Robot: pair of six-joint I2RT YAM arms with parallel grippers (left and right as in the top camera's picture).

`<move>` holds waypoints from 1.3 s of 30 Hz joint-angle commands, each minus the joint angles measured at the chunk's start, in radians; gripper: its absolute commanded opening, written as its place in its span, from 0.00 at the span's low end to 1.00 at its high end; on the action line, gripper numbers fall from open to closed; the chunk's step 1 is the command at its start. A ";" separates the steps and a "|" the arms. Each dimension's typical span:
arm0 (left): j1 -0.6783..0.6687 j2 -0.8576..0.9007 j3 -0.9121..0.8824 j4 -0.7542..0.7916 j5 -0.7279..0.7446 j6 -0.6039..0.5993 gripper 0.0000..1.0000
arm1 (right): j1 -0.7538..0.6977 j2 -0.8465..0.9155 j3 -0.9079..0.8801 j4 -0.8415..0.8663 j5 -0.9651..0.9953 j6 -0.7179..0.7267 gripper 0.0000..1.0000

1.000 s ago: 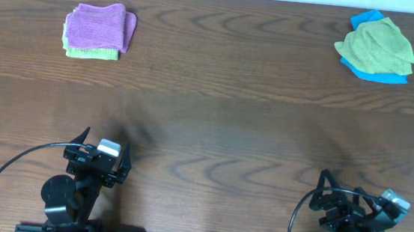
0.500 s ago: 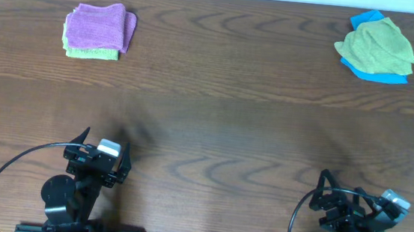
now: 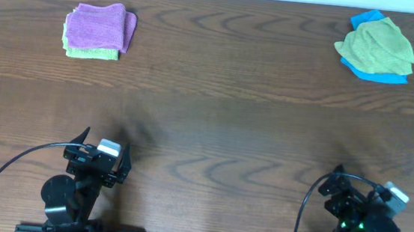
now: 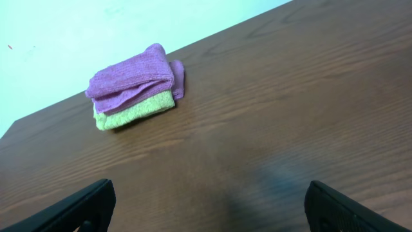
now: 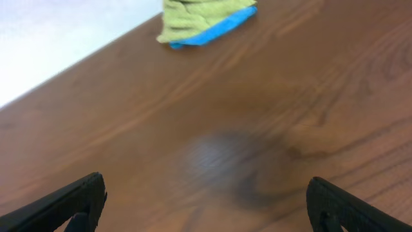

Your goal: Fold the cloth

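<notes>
The lilac-purple cloth (image 3: 97,27) lies folded at the far left of the table, on top of a folded lime-green cloth (image 3: 91,52). It also shows in the left wrist view (image 4: 132,79), far ahead of the fingers. My left gripper (image 3: 105,142) is open and empty near the table's front edge at the left; its fingers show wide apart in the left wrist view (image 4: 207,206). My right gripper (image 3: 346,178) is open and empty near the front edge at the right, fingers wide apart in the right wrist view (image 5: 206,203).
A crumpled lime-green cloth (image 3: 377,45) lies on a blue cloth (image 3: 367,19) at the far right; the blue cloth also shows in the right wrist view (image 5: 215,29). The wooden table (image 3: 215,109) ends at a pale wall at the back.
The right arm has turned and shifted a little to the right near the front edge. The left arm and the cloths have not moved.
</notes>
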 commanded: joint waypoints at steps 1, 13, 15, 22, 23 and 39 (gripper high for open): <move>-0.005 -0.008 -0.023 0.001 0.018 -0.005 0.95 | -0.004 -0.005 -0.068 0.039 0.046 -0.092 0.99; -0.005 -0.008 -0.023 0.001 0.018 -0.005 0.95 | -0.004 -0.003 -0.173 0.075 0.026 -0.398 0.99; -0.005 -0.008 -0.023 0.001 0.018 -0.005 0.95 | -0.004 -0.003 -0.173 0.065 0.008 -0.403 0.99; -0.005 -0.008 -0.023 0.001 0.018 -0.005 0.95 | 0.174 -0.013 -0.174 0.052 -0.026 -0.467 0.99; -0.005 -0.008 -0.023 0.001 0.018 -0.005 0.95 | 0.193 -0.013 -0.174 0.052 -0.026 -0.467 0.99; -0.005 -0.008 -0.023 0.001 0.018 -0.005 0.95 | 0.250 -0.013 -0.174 0.049 -0.026 -0.571 0.99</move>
